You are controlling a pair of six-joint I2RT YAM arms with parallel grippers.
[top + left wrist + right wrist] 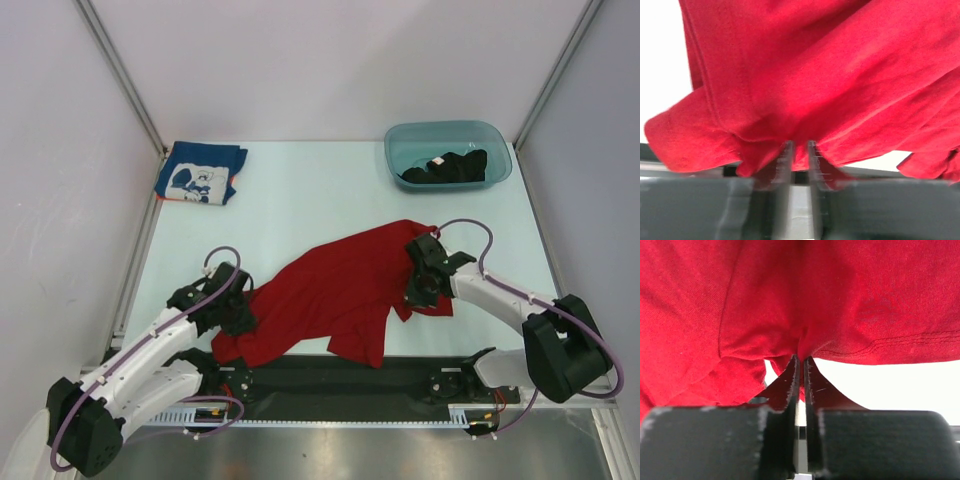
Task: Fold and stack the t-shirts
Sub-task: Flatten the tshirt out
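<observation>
A bright red t-shirt (pixel 335 290) lies crumpled across the near middle of the table. My left gripper (pixel 240 318) pinches a fold at its lower left edge; in the left wrist view red cloth (pixel 805 90) sits between the nearly closed fingers (pixel 785 160). At the shirt's right edge my right gripper (pixel 420 288) is shut on a fold of the red cloth (pixel 800 305), its fingertips (pixel 792 375) almost touching. Folded at the far left lies a blue t-shirt with a white graphic (pixel 200 173). A black t-shirt (pixel 447 167) lies in the tub.
A teal plastic tub (pixel 400 140) stands at the far right of the table. A black rail (pixel 400 375) runs along the near edge between the arm bases. White walls with metal posts close in the table on three sides.
</observation>
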